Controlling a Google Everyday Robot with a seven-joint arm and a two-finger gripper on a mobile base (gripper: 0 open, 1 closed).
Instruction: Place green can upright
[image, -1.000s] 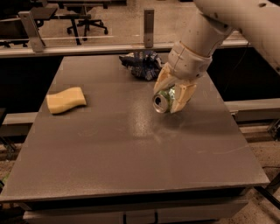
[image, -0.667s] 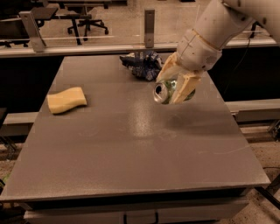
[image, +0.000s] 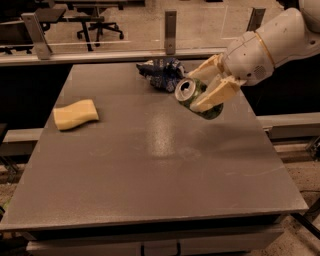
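The green can (image: 194, 94) is held in the air above the right back part of the grey table (image: 150, 165). It lies tilted, its silver pull-tab end facing left toward the camera. My gripper (image: 202, 90) comes in from the upper right on a white arm and is shut on the can, one cream finger (image: 216, 93) across its near side and the other behind it.
A crumpled blue-and-white foil bag (image: 161, 72) lies at the back of the table, just left of the gripper. A yellow sponge (image: 75, 114) lies at the left. A rail with metal posts runs behind the table.
The gripper has lifted the can higher above the table and tilted it, so its silver end now faces more upward.
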